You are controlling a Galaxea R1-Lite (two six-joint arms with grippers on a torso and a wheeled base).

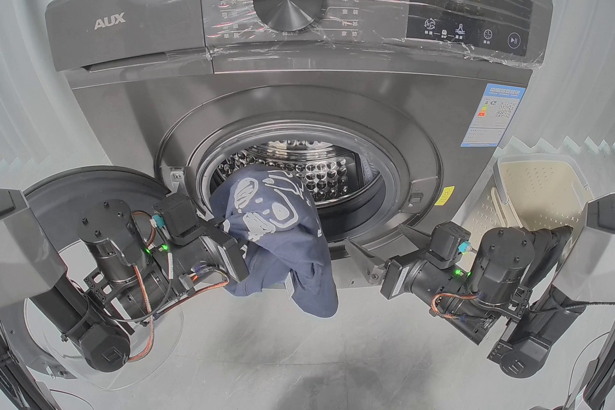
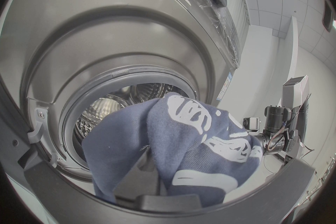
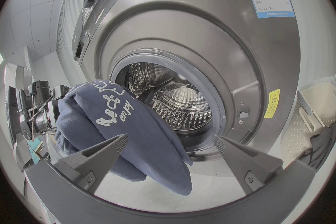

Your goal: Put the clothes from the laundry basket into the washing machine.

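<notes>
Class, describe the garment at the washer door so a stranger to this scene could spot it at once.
Find the grey washing machine, then its round drum opening. At the opening's lower left rim hangs a navy garment. Its white printed graphics set it apart from the plain dark cloth in the cream basket.

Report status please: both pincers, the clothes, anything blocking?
Left pincer under sweatshirt, grip hidden. Right pincer open, empty. Sweatshirt at drum mouth, not yet inside. Door open, nothing blocking.

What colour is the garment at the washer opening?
The garment is navy blue with white print, best in right wrist view.
</notes>
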